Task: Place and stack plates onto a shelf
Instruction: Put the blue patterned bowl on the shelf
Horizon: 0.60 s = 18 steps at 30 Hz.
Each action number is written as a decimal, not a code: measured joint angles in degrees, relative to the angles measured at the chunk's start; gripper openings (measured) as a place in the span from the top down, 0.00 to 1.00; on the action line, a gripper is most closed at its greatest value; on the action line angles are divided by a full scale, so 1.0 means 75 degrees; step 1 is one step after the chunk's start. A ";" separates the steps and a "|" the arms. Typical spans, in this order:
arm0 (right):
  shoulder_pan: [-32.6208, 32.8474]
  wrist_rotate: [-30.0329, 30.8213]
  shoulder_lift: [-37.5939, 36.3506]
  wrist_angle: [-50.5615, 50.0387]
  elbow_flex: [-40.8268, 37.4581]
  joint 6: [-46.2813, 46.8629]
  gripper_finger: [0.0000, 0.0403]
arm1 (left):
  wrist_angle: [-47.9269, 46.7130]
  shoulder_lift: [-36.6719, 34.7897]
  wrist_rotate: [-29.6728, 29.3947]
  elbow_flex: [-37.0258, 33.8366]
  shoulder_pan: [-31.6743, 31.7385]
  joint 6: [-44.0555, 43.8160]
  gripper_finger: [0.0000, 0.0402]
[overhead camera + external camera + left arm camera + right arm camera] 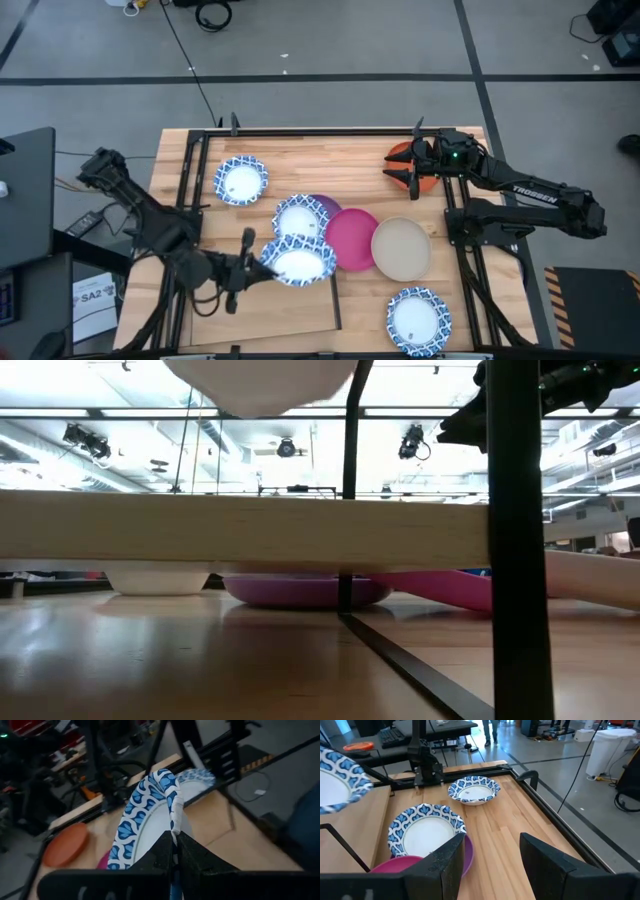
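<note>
My left gripper (255, 264) is shut on a white plate with a blue patterned rim (300, 262), carried above the table near the shelf (265, 315), a pale plywood panel at the near left whose edge (250, 530) crosses the low view. My right gripper (487, 865) hangs open at the far right, over the orange plate (398, 155), touching nothing. On the table lie a blue-rimmed bowl (240, 180), a blue-rimmed plate (298, 216) resting on the purple plate (326, 207), the magenta plate (352, 240), the beige plate (402, 250) and another blue-rimmed plate (418, 320). My left gripper pinches the plate's patterned rim (175, 827) between its two fingers, on the edge nearest the table's left side. The fingers come about level from the left. The plate is lifted clear; its white underside (260, 380) shows high above the shelf edge.
Dark frame bars run along the table's left, far and right sides (300, 133). A dark post (515, 540) stands close in the low view. Bare slatted tabletop (340, 165) lies between the bowl and the orange plate.
</note>
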 joint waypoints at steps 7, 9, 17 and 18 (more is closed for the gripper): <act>0.0003 -0.0003 0.0000 0.0000 0.0000 0.0000 0.51 | -0.0705 0.0017 0.0339 0.0000 -0.0382 -0.0747 0.94; 0.0000 -0.0003 0.0000 0.0000 0.0000 0.0000 0.51 | -0.0941 0.0017 0.0602 0.0000 -0.0423 -0.1007 0.94; 0.0000 -0.0003 0.0003 0.0003 0.0000 0.0000 0.51 | -0.1086 0.0701 0.1017 -0.0003 -0.0378 -0.1189 0.94; 0.0000 -0.0003 0.0003 0.0004 0.0000 0.0000 0.51 | -0.1084 0.0834 0.1023 -0.0006 -0.0351 -0.1135 0.94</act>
